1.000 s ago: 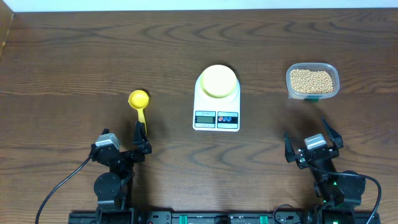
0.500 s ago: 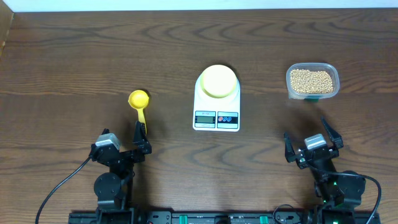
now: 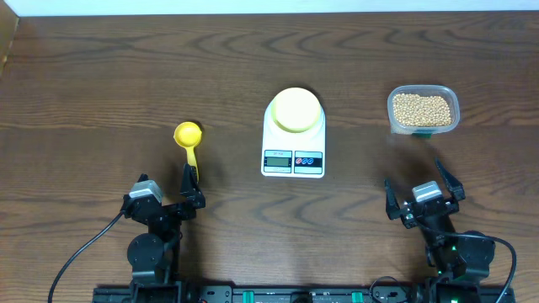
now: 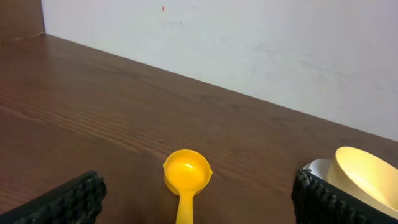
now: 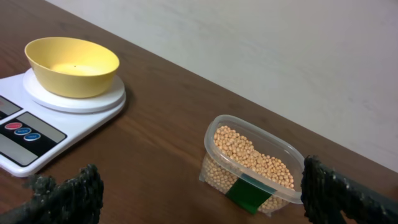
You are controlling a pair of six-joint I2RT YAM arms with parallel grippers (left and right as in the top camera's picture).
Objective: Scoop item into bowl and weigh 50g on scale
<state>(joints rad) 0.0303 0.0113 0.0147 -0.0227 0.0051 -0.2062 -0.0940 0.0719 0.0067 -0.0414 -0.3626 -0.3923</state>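
Observation:
The pale-yellow bowl (image 3: pixel 295 109) stands empty on the platter of the white scale (image 3: pixel 292 160) at the table's middle; the right wrist view shows both the bowl (image 5: pixel 71 62) and the scale (image 5: pixel 37 124). The item, small tan beans (image 3: pixel 421 108), fills a clear plastic tub (image 5: pixel 214 134) at the right. A bright yellow scoop (image 3: pixel 188 135) lies left of the scale, handle toward me. My left gripper (image 3: pixel 164 195) is open just short of the handle, the scoop (image 4: pixel 186 169) centred between its fingers. My right gripper (image 3: pixel 418 195) is open, short of the tub.
A pale wall runs behind the table's far edge. The bowl (image 4: pixel 367 177) shows at the right edge of the left wrist view. Bare dark wood table (image 3: pixel 101 76) surrounds the objects.

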